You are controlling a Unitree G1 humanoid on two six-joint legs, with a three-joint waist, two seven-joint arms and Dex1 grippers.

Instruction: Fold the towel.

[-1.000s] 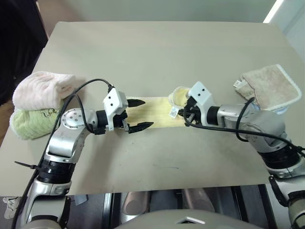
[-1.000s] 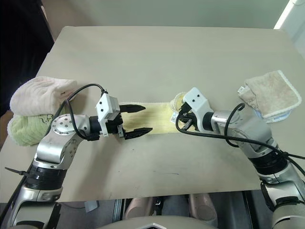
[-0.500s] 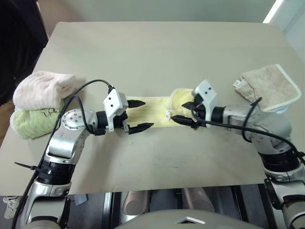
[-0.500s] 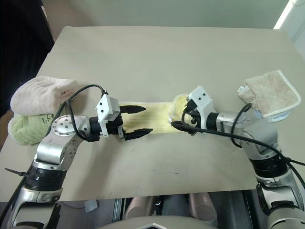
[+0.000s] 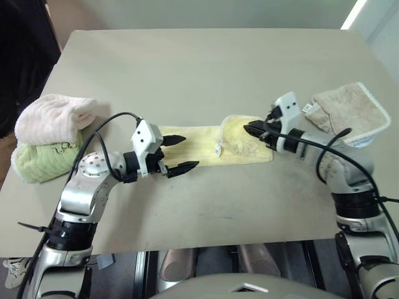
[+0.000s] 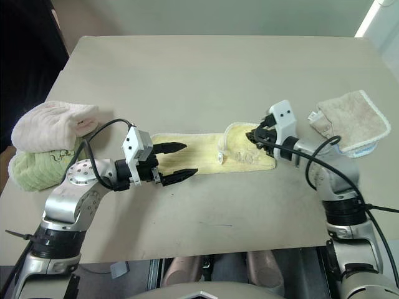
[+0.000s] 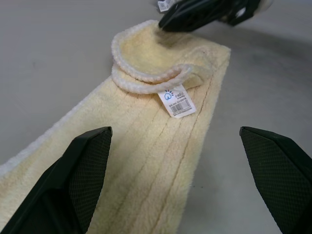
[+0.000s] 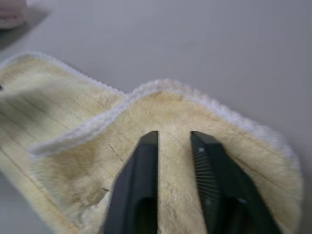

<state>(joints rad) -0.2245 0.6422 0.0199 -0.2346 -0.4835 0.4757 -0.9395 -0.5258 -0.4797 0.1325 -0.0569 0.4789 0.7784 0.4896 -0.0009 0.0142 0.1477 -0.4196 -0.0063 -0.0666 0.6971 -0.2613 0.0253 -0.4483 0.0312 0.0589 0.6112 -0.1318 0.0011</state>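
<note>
Towel (image 5: 206,144): it lies as a long pale yellow strip across the middle of my desk (image 5: 206,68), between my two arms; its right end is flipped back over itself in a loose, rounded lip, with a small white label (image 7: 178,101) sticking out at the fold.
Left tool (image 5: 177,153): I hold it wide open over the left end of the strip, one finger over the cloth, the other just past its near edge, gripping nothing.
Right tool (image 5: 249,129): my fingers are nearly together above the folded-back right end, and I judge nothing is pinched between them; the cloth shows through the narrow gap in my right wrist view.
Risk, empty pinch: if I lift my right arm now, the fold likely stays on the desk, since I see no cloth between the fingers.
Risk, crooked fold: the lip is curved and uneven, so pressing or dragging it could set a skewed crease.
Risk, bunching: closing my left tool from this spread could gather the strip's near side into a ridge instead of taking one clean edge.
Risk, neighbours: the beige towel (image 5: 354,113) sits near my right forearm, and a wide swing could nudge it; the pink towel (image 5: 53,117) and green towel (image 5: 38,161) on the left are well apart from the work.
</note>
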